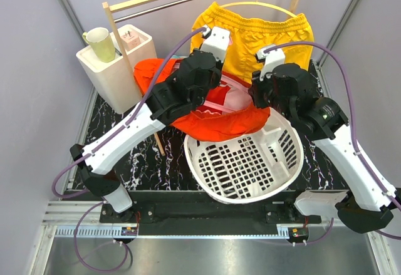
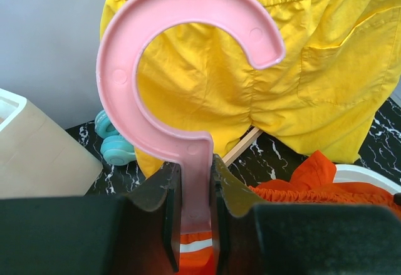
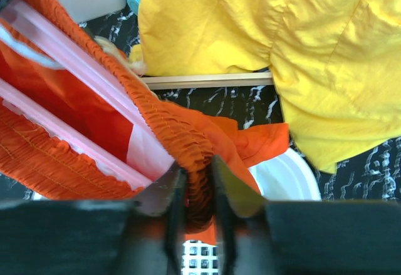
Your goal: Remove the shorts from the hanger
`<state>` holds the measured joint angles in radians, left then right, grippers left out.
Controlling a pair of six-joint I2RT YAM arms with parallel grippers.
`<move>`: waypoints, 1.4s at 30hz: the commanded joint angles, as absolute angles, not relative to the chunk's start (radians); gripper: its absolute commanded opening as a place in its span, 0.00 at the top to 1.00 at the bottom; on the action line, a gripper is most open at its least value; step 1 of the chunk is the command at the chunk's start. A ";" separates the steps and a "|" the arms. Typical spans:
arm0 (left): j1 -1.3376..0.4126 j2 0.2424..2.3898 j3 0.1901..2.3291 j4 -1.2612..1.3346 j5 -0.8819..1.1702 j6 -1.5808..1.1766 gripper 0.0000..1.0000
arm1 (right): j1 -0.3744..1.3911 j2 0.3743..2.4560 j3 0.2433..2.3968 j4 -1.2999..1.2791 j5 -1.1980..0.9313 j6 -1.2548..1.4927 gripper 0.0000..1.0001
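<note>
The left claw (image 2: 195, 181) is clamped tight on the straight neck of the pink hanger (image 2: 118, 81). The hanger's open hook rises straight above the fingers, and the rest of it is cut off below them. Beyond the hook hang the yellow shorts (image 2: 301, 68), filling the view above and to the right of this claw. A teal object (image 2: 116, 145) to the lower left of the hook is half hidden and hard to identify.

The right claw (image 3: 199, 184) is closed around the gathered waistband of the orange-red shorts (image 3: 69, 162), and the bunched fabric fills the gap between its fingers. The waistband runs up and to the left from this claw, stretched over the hanger's pink bars. Just right of it shows a piece of the white basket (image 3: 285, 178), and farther up is the black marbled bench (image 3: 238, 106).

From above, both claws are hidden beneath their own wrists, and the orange-red shorts are draped over the basket's far rim.
</note>
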<state>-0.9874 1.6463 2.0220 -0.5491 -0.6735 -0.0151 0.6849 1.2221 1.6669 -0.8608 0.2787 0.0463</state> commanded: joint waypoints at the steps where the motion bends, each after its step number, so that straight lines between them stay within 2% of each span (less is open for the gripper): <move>1: -0.980 1.559 2.026 -0.472 -0.692 -0.006 1.00 | 0.678 1.187 1.643 -0.853 0.287 0.071 0.85; 6: -0.980 1.543 2.000 -0.471 -0.686 -0.008 1.00 | 0.678 1.161 1.632 -0.853 0.319 0.072 0.86; 8: -0.980 1.531 1.996 -0.469 -0.692 -0.017 1.00 | 0.678 1.143 1.620 -0.859 0.356 0.074 0.99; 12: -0.962 1.485 1.977 -0.440 -0.635 -0.073 1.00 | 0.678 1.082 1.531 -0.880 0.484 0.098 1.00; 21: -0.887 1.388 1.902 -0.387 -0.542 -0.236 1.00 | 0.678 0.971 1.448 -0.896 0.522 0.192 1.00; 31: -0.821 1.319 1.845 -0.359 -0.374 -0.466 1.00 | 0.678 0.888 1.407 -0.856 0.394 0.248 1.00; 39: -0.818 1.301 1.775 -0.147 -0.052 -0.776 1.00 | 0.678 0.917 1.416 -0.724 0.103 0.247 1.00; 42: -0.819 1.305 1.770 -0.075 0.035 -0.870 1.00 | 0.678 0.949 1.425 -0.664 0.062 0.282 1.00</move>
<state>-0.8200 1.3174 1.7695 -0.2974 -0.1593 -0.6804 0.6804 0.9108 1.3975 -0.8074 0.1890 0.2409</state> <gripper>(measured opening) 0.200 0.022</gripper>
